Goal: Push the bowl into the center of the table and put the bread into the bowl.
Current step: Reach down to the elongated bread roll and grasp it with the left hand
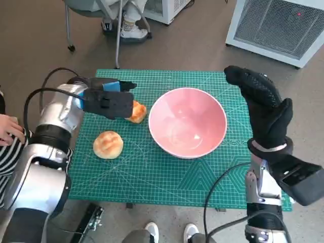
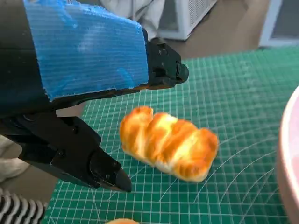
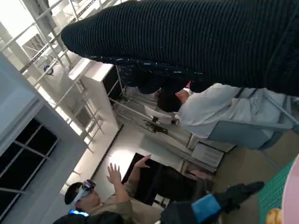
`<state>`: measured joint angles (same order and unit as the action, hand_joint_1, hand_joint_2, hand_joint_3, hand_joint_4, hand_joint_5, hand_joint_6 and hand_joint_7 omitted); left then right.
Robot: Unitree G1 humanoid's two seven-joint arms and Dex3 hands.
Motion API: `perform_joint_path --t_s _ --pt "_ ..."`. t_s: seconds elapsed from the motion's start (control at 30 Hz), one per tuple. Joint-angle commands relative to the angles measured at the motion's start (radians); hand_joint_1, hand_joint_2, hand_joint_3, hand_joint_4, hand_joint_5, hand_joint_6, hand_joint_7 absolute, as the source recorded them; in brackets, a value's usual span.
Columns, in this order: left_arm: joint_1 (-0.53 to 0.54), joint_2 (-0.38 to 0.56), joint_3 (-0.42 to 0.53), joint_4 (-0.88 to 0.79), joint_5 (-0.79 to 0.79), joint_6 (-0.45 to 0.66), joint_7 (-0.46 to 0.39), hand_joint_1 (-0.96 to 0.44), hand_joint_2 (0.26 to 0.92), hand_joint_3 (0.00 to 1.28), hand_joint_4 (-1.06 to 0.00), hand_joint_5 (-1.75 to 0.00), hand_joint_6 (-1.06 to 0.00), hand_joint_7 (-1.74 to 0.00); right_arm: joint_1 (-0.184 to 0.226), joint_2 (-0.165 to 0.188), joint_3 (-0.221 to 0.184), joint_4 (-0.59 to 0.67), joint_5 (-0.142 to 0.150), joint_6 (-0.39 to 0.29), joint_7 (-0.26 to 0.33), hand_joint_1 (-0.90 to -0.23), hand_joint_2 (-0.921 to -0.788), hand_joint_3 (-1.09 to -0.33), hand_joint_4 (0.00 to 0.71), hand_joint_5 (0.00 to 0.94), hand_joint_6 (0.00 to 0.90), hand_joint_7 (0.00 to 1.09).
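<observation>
I see my left hand [image 1: 109, 98] open over the twisted bread [image 1: 136, 112], holding nothing. My right hand [image 1: 263, 109] is open, raised right of the bowl [image 1: 187, 122].

A white grilled unit [image 1: 278, 25] is being kept well beyond the right hand [image 1: 263, 109]; pale shoes [image 1: 132, 31] are being worn, seemingly by someone seated, beyond the left hand [image 1: 109, 101].

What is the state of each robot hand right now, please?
Left robot hand: open, fingers apart over the braided bread, not holding it.
Right robot hand: open, raised beside the pink bowl, holding nothing.
</observation>
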<state>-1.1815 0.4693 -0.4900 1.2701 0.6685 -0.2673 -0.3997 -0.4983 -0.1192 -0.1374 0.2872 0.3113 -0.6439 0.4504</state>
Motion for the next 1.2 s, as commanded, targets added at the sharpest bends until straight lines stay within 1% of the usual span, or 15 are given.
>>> perform_joint_path --t_s 0.03,0.23,0.43,0.5,0.7,0.73,0.77,0.87,0.97,1.0,1.03,1.07,1.1,1.13,1.2 --pt "-0.03 -0.017 -0.018 0.029 0.019 0.023 0.022 0.03 0.743 0.0 -0.09 0.0 -0.22 -0.01 0.026 -0.011 -0.006 -0.007 -0.007 0.021 -0.014 -0.693 -0.921 -0.653 0.146 0.0 0.118 0.33" --pt "-0.016 -0.055 -0.042 0.055 0.034 0.049 0.062 0.03 0.746 0.0 -0.1 0.0 -0.24 -0.02 0.035 -0.011 -0.005 -0.022 -0.02 0.031 -0.032 -0.691 -0.921 -0.657 0.145 0.0 0.114 0.33" --pt "0.004 -0.081 -0.067 0.07 0.06 0.056 0.127 0.02 0.763 0.01 -0.15 -0.02 -0.3 -0.03 0.045 -0.011 -0.001 -0.033 -0.031 0.031 -0.044 -0.689 -0.921 -0.658 0.147 0.001 0.111 0.34" --pt "0.013 -0.088 -0.079 0.074 0.07 0.054 0.155 0.02 0.773 0.02 -0.18 -0.02 -0.33 -0.04 0.049 -0.013 -0.001 -0.037 -0.034 0.031 -0.047 -0.689 -0.921 -0.658 0.147 0.001 0.111 0.34" --pt "0.036 -0.104 -0.12 0.085 0.112 0.045 0.236 0.0 0.807 0.03 -0.33 -0.03 -0.45 -0.05 0.058 -0.013 -0.001 -0.049 -0.04 0.031 -0.054 -0.689 -0.921 -0.659 0.147 0.001 0.108 0.35" --pt "0.039 -0.106 -0.129 0.087 0.12 0.044 0.25 -0.01 0.817 0.03 -0.39 -0.04 -0.5 -0.06 0.06 -0.013 -0.001 -0.051 -0.041 0.032 -0.055 -0.689 -0.921 -0.66 0.147 0.001 0.107 0.35" --pt "0.044 -0.109 -0.142 0.088 0.133 0.04 0.27 -0.02 0.82 0.03 -0.41 -0.04 -0.52 -0.06 0.064 -0.013 -0.001 -0.056 -0.042 0.032 -0.056 -0.688 -0.921 -0.66 0.147 0.001 0.107 0.35" --pt "0.051 -0.113 -0.166 0.092 0.157 0.032 0.305 -0.04 0.848 0.02 -0.61 -0.08 -0.65 -0.09 0.07 -0.013 -0.001 -0.066 -0.044 0.034 -0.059 -0.688 -0.921 -0.664 0.147 0.001 0.105 0.35" --pt "0.057 -0.112 -0.187 0.094 0.18 0.019 0.342 -0.04 0.859 0.02 -0.7 -0.1 -0.71 -0.11 0.078 -0.015 -0.002 -0.074 -0.044 0.035 -0.062 -0.687 -0.921 -0.668 0.147 0.001 0.104 0.36" --pt "0.059 -0.111 -0.194 0.095 0.187 0.014 0.354 -0.11 0.872 0.04 -0.74 -0.12 -0.7 -0.34 0.08 -0.016 -0.002 -0.077 -0.043 0.036 -0.063 -0.687 -0.921 -0.67 0.147 0.001 0.103 0.36" --pt "0.061 -0.11 -0.201 0.095 0.194 0.009 0.367 -0.2 0.889 0.08 -0.77 -0.19 -0.66 -0.69 0.082 -0.016 -0.003 -0.079 -0.041 0.037 -0.063 -0.686 -0.921 -0.672 0.147 0.001 0.101 0.36" --pt "0.062 -0.11 -0.205 0.096 0.197 0.006 0.375 -0.13 0.901 0.1 -0.72 -0.56 -0.62 -0.9 0.083 -0.017 -0.004 -0.08 -0.04 0.038 -0.063 -0.686 -0.921 -0.675 0.147 0.001 0.1 0.36" --pt "0.063 -0.109 -0.21 0.097 0.201 0.002 0.385 -0.08 0.908 0.11 -0.68 -0.8 -0.59 -1.04 0.084 -0.017 -0.004 -0.081 -0.038 0.038 -0.062 -0.686 -0.921 -0.676 0.147 0.001 0.099 0.36" --pt "0.064 -0.108 -0.213 0.098 0.204 -0.001 0.393 -0.05 0.913 0.12 -0.66 -0.95 -0.58 -1.11 0.085 -0.017 -0.005 -0.082 -0.037 0.039 -0.062 -0.689 -0.921 -0.677 0.147 0.001 0.098 0.36" --pt "0.066 -0.107 -0.217 0.099 0.208 -0.005 0.404 -0.03 0.917 0.11 -0.64 -1.09 -0.58 -1.15 0.087 -0.018 -0.005 -0.083 -0.036 0.039 -0.062 -0.691 -0.921 -0.678 0.148 0.001 0.097 0.36"
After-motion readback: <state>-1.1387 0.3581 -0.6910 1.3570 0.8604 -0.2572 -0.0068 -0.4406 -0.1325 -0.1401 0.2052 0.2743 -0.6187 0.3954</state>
